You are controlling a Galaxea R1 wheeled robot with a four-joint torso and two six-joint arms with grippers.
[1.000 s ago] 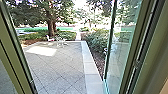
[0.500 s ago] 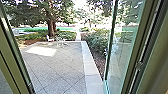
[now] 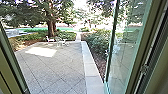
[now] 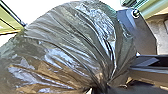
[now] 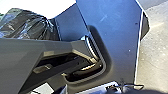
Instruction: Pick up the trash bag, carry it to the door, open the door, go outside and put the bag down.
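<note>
L gripper [image 4: 100,89]: fingers closed on bunched neck of trash bag [image 4: 72,37], bag hanging full off it. R gripper: can't tell if open or closed. Ahead, glass door [image 3: 125,52] open on R side, frame [image 3: 11,60] on L. Beyond: paved yard [image 3: 57,67] w/ sunlit patch, pale strip [image 3: 91,68] along R edge, bushes [image 3: 98,41] next to it. White chairs [image 3: 50,39] at far edge, nr tree trunk [image 3: 51,27].

Bright daylight outside, darker framing [image 3: 8,67] up close.
Glare whitens gaps among the trees [image 3: 51,21]; a sunlit patch brightens the shaded paving [image 3: 57,68]. Reflections cross the door glass [image 3: 127,50], and glossy highlights streak the trash bag [image 4: 72,42] against blown-out white.
</note>
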